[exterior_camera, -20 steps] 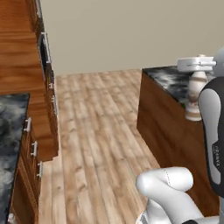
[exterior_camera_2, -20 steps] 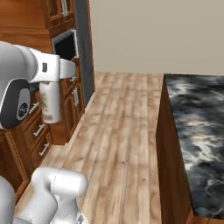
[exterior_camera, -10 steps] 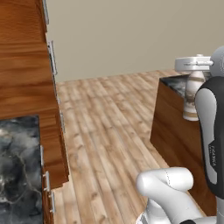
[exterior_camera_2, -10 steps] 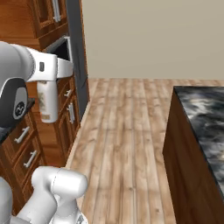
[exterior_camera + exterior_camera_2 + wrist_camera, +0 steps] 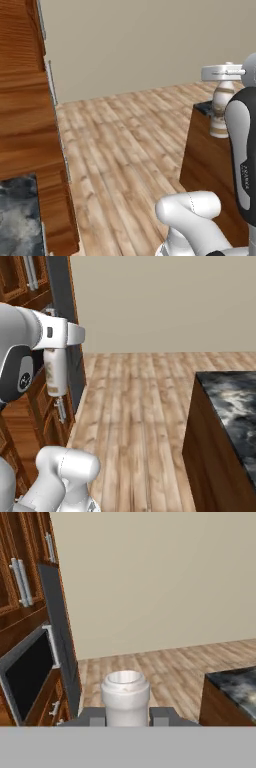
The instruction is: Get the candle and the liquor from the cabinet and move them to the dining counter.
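Between the wooden cabinets and the island, out over the plank floor (image 5: 135,421), your end effector (image 5: 126,716) is clamped narrow on the liquor (image 5: 55,373). In the hand view its two dark fingertips (image 5: 162,715) sit against either side of the bottle's neck, just under the pale cap (image 5: 125,689), which points up. So the bottle's long axis runs across the end effector's own line.

From the right base view you see that axis standing upright: the bottle hangs below the white wrist, cap end up in the grip, base pointing down at the floor, well clear of any surface. It sits in front of the dark tall panel (image 5: 65,331) and the brown drawer fronts (image 5: 47,421) on the left.

From the left base view the same bottle (image 5: 221,112) shows beside the upper arm, vertical.

The worktop (image 5: 230,406) of black-grey-white marbled stone lies to the right, well apart from the bottle. The cabinet (image 5: 20,572) with long grey bar handles stands at upper left in the hand view.
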Controlling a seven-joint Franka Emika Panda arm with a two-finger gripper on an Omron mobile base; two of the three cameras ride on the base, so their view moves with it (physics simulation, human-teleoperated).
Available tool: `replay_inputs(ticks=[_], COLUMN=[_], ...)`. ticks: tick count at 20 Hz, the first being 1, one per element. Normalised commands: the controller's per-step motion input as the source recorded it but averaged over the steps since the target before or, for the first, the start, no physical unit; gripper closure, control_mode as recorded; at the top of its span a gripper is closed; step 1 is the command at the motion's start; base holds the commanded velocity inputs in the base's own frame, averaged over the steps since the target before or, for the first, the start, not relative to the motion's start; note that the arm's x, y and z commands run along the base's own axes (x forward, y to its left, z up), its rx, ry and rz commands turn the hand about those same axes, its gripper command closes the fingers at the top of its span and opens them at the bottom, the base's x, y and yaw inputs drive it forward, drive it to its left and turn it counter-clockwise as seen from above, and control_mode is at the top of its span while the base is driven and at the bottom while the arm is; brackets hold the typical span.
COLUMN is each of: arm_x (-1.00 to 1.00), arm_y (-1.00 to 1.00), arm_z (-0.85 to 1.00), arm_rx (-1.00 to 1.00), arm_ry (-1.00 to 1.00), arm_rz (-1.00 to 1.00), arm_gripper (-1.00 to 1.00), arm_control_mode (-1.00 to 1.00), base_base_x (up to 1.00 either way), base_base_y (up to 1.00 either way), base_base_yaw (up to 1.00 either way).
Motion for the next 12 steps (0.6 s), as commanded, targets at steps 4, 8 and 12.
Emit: replay_inputs(ticks=[4,8,12], arm_x=[0.0,0.0,0.0], arm_y=[0.0,0.0,0.0], arm_z=[0.0,0.0,0.0], arm_rx=[0.0,0.0,0.0], arm_ry=[0.0,0.0,0.0], arm_rz=[0.0,0.0,0.0], arm_gripper=[1.0,1.0,1.0], arm_control_mode=[1.0,1.0,1.0], base_base_x=[1.0,1.0,1.0], base_base_y=[0.21,0.12,0.0], base_base_yaw=[-0.2,-0.19,-0.18])
